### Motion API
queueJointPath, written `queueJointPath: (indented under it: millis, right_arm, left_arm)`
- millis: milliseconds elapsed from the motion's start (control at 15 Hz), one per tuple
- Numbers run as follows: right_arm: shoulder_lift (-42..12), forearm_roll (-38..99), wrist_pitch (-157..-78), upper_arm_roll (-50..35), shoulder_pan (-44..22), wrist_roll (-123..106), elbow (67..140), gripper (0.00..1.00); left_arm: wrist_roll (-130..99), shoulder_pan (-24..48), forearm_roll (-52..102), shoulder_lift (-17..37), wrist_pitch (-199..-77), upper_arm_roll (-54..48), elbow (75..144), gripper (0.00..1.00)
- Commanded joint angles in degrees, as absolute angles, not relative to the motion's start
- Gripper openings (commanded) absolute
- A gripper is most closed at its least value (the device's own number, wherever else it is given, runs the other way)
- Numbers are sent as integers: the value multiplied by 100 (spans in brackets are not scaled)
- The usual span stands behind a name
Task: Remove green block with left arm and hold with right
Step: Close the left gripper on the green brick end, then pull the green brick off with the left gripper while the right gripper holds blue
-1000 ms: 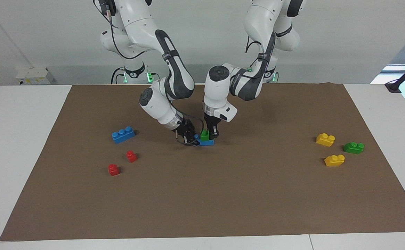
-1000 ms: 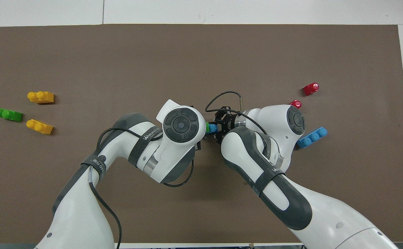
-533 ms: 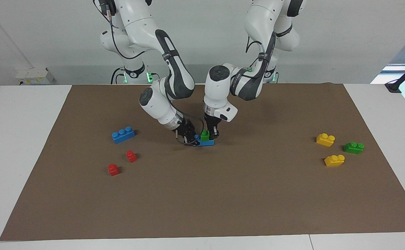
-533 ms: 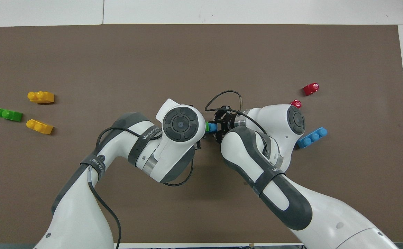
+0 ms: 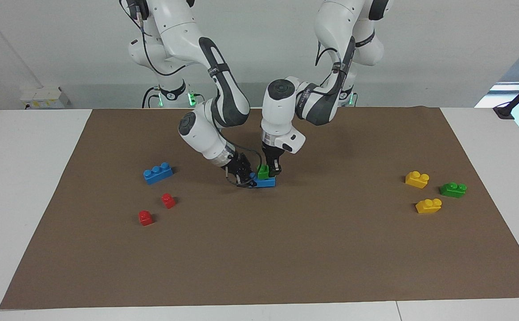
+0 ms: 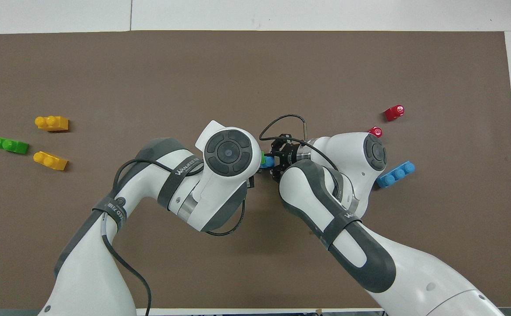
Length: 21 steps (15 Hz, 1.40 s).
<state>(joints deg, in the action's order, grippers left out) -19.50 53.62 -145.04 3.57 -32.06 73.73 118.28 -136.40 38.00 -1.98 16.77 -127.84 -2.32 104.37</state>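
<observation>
The green block (image 5: 263, 171) sits on a flat blue brick (image 5: 266, 182) in the middle of the brown mat. My left gripper (image 5: 271, 170) comes straight down and is shut on the green block. My right gripper (image 5: 245, 178) reaches in low from the right arm's end and is shut on the end of the blue brick, which rests on the mat. In the overhead view only a sliver of the green block (image 6: 262, 159) and the blue brick (image 6: 269, 162) shows between the two wrists; the left gripper is hidden under its own wrist, and the right gripper (image 6: 277, 160) is beside the brick.
Toward the left arm's end lie two yellow bricks (image 5: 417, 179) (image 5: 428, 205) and a darker green brick (image 5: 453, 189). Toward the right arm's end lie a blue three-stud brick (image 5: 158, 172) and two small red bricks (image 5: 168, 200) (image 5: 145, 217).
My left arm has risen slightly and the green block stands a little higher over the blue brick. My right gripper has kept its hold and barely moved.
</observation>
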Motion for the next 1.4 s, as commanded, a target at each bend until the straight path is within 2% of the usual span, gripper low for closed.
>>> queueJointPath:
  millis: [0, 533, 1333]
  right_arm:
    - [-1925, 5546, -14520, 369, -3296, 7233, 11927, 16]
    - [-1925, 5546, -14520, 369, -3287, 7233, 11927, 16]
    - [-1881, 5537, -14292, 378, -2989, 7102, 11874, 16]
  left_arm:
    - [-13483, 3788, -141, 1389, -12376, -185, 10362, 0]
    - [-12412, 3524, 307, 625, -11339, -141, 10397, 0]
    - [-8767, 2216, 378, 501, -11074, -123, 10600, 0]
